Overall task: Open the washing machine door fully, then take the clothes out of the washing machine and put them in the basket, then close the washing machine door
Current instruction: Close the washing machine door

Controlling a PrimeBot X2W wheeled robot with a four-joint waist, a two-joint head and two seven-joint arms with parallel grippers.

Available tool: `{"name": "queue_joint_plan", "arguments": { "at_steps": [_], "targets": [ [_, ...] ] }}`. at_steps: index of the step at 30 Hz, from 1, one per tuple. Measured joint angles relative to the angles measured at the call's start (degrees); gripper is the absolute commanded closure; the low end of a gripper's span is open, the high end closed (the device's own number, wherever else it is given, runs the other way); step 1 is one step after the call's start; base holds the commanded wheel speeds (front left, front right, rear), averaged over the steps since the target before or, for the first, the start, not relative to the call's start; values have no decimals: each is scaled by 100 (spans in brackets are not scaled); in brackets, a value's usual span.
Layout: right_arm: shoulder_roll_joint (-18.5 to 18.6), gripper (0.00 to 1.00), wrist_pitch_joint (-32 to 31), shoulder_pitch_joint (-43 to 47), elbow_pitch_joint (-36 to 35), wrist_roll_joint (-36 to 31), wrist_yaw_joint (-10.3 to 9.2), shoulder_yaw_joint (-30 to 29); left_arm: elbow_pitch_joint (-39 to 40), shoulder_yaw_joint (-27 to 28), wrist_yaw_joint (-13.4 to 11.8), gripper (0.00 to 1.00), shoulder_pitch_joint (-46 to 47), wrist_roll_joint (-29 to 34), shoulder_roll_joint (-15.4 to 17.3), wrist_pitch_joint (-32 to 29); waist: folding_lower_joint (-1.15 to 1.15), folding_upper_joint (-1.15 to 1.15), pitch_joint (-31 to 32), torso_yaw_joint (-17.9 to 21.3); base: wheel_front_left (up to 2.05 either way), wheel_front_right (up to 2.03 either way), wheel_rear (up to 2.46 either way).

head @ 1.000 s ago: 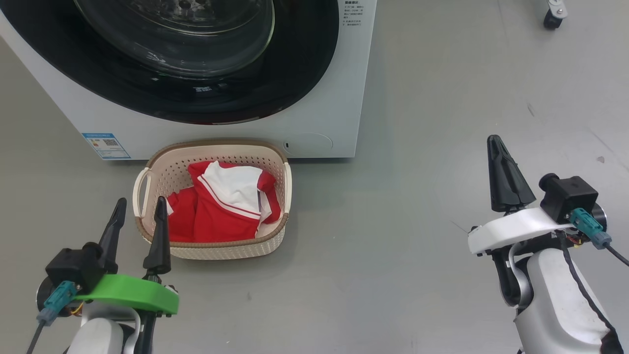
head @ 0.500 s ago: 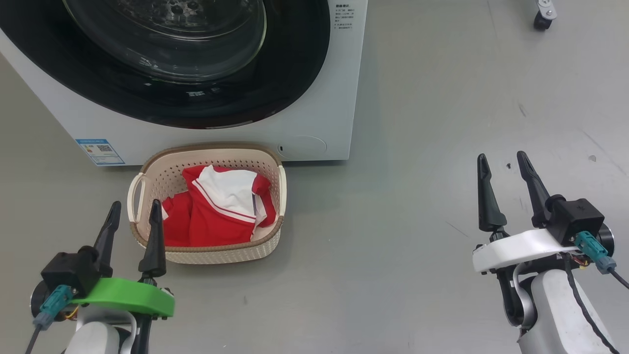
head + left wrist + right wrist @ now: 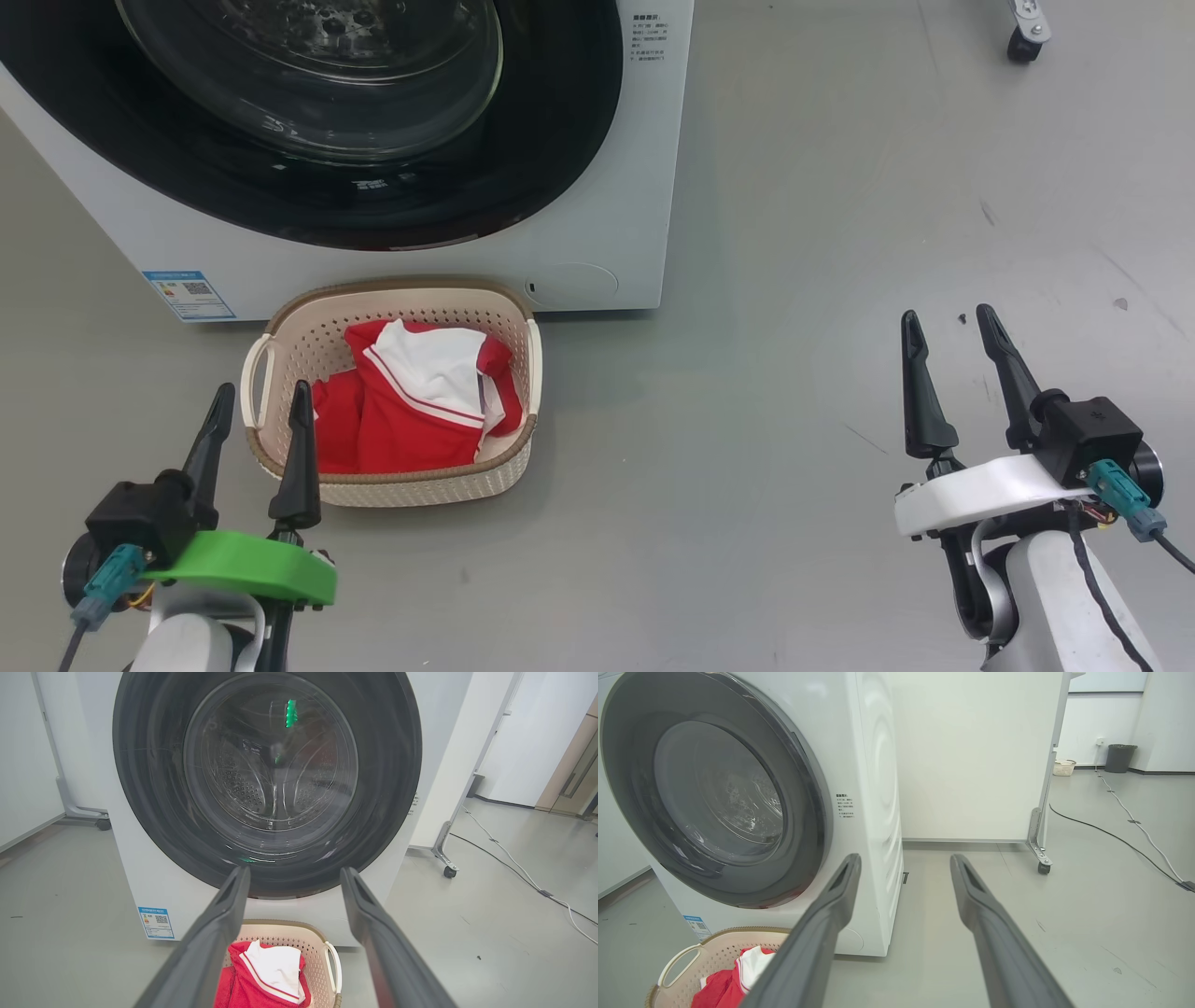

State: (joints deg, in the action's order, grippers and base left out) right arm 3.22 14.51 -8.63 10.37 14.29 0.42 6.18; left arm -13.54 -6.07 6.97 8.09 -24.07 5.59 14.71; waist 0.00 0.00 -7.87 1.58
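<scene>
1. As you look down through the head view, the large white front-loading washing machine [image 3: 607, 187] stands at the top. Its big round door [image 3: 560, 159], with a glossy black rim and a clear glass bowl, lies flat against the front, shut.
2. The small cream perforated plastic basket [image 3: 429, 481], brown at the rim, sits on the grey floor [image 3: 794, 420] just before the machine, below the door. The soft red clothes [image 3: 401, 429], one with a white panel and striped trim, lie heaped inside it.
3. The left gripper [image 3: 263, 387] shows in front of the basket's left end, jaws apart and holding nothing. The right gripper [image 3: 946, 313] hangs over bare floor well apart from the basket, jaws likewise apart and empty.
4. The left wrist view gives you the door head-on, with the perforated steel drum [image 3: 261, 788] visible through the glass.
5. The right wrist view gives you the machine's side, a white panel [image 3: 971, 756] on castors beyond it, and a dark cable [image 3: 1111, 835] trailing across the floor.
</scene>
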Motion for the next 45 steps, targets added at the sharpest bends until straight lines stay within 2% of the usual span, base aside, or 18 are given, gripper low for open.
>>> {"name": "queue_joint_plan", "arguments": {
  "at_steps": [25,45],
  "targets": [
    [-40,0,0,211,-107,-23,12,4,-240,7,23,0,-132,34,-63,0,0,0,105,3,0,0,0],
    [-43,0,0,216,-170,-67,45,3,-275,-44,23,0,-133,-222,-41,0,0,0,57,-2,0,0,0]
  ]
}}
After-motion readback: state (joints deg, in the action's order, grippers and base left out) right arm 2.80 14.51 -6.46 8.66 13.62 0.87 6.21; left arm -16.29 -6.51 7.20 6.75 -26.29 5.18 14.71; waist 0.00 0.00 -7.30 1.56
